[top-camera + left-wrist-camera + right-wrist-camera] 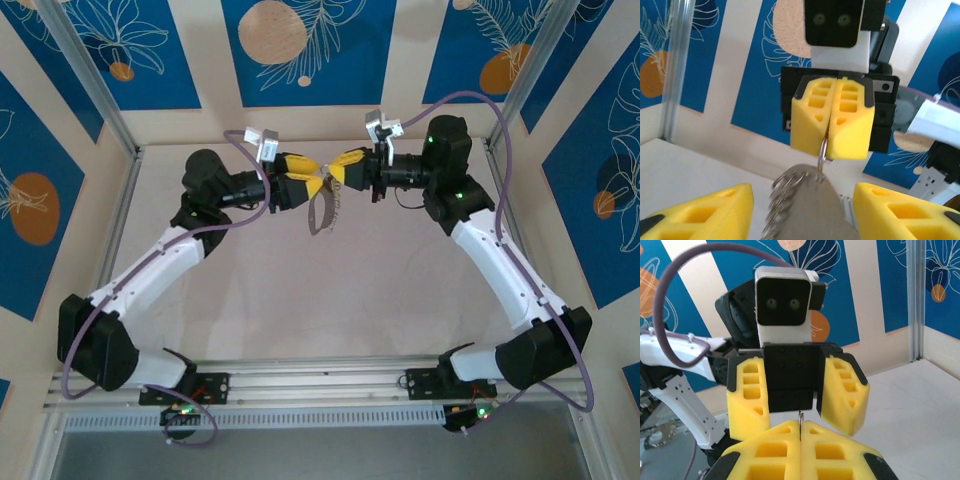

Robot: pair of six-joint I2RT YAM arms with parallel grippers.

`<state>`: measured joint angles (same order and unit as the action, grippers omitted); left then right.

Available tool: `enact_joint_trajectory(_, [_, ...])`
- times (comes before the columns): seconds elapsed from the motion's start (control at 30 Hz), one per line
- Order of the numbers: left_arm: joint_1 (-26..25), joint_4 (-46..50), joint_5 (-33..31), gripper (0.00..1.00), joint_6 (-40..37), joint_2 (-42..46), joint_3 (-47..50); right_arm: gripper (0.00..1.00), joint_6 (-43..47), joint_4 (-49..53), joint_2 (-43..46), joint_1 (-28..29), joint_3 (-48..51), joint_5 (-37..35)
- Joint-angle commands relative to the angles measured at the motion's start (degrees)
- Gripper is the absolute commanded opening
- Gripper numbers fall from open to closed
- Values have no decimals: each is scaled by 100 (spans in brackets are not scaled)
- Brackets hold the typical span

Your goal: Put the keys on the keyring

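Both grippers meet in mid-air above the middle of the table. My right gripper [338, 171] [829, 142] [800, 427] is shut on a thin silver wire ring [823, 150] [800, 416], whose edge pokes out between its yellow pads. From that ring the grey keyring [322, 212] [807, 202] hangs down, blurred, with a bumpy coiled strip along one side. My left gripper [310, 178] [802, 195] [797, 407] is open, with one finger on each side of the grey piece and not touching it. The keys cannot be made out.
The pale table [330, 290] lies well below the grippers. Aluminium posts [95, 85] and patterned blue walls stand around it. A metal rail [320, 385] carrying the arm bases runs along the near edge.
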<state>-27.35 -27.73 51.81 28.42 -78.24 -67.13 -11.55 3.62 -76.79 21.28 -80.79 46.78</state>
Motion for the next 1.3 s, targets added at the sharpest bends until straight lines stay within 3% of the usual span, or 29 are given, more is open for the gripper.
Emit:
enact_joint_trajectory(0.0, [151,1319,175,59,-1113,354,-416,0,1170,1579,-135,-24,-486,94])
enact_joint_trajectory(0.23, [204,3625,377,64,-2580,128,-1380,0,2083,2959,-444,101,-1144,-141])
enact_joint_trajectory(0.47, [204,4829,588,64,-3293,-271,-2014,0,2280,3211,-568,160,-1263,-36])
enact_joint_trajectory(1.27, [-68,4953,866,56,-3449,-717,-2294,0,2166,2904,-543,236,-1088,296])
